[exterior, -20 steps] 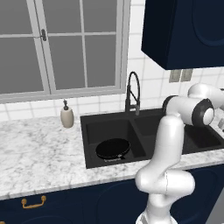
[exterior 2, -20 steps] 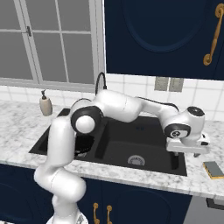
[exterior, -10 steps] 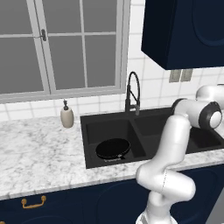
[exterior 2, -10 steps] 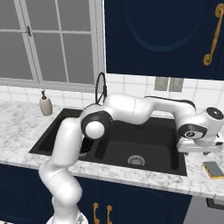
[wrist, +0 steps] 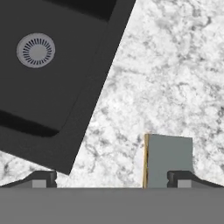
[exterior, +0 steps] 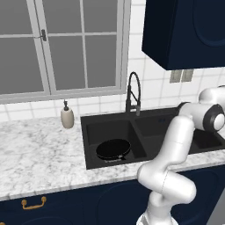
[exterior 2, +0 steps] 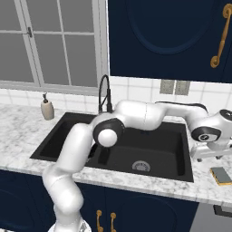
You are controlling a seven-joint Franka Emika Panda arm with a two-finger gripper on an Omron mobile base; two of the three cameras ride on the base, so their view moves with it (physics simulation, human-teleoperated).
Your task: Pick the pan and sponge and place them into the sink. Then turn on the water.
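Note:
The round black pan (exterior: 113, 149) lies in the left basin of the black sink (exterior: 86, 141). On the marble counter right of the sink (exterior 2: 158, 152) rests the sponge (exterior 2: 221, 175), its grey-green face up. My gripper (exterior 2: 207, 156) hovers above the counter just left of it, jaws wide open and holding nothing. In the hand view the sponge (wrist: 168, 159) shows a thin yellow edge and sits low right, its lower part behind my right fingertip (wrist: 183, 177). My gripper (wrist: 113, 180) straddles bare counter, with the sink (wrist: 52, 92) corner and a round drain at upper left.
A tall dark arched faucet (exterior: 133, 94) stands behind the sink divider, with no stream visible. A beige soap dispenser (exterior: 67, 117) sits on the counter left of the sink. Dark blue cabinets hang above, and a window lies behind the counter.
The arm has swung right, from over the right basin out above the counter beside the sponge. The jaws stayed open. The pan has not moved.

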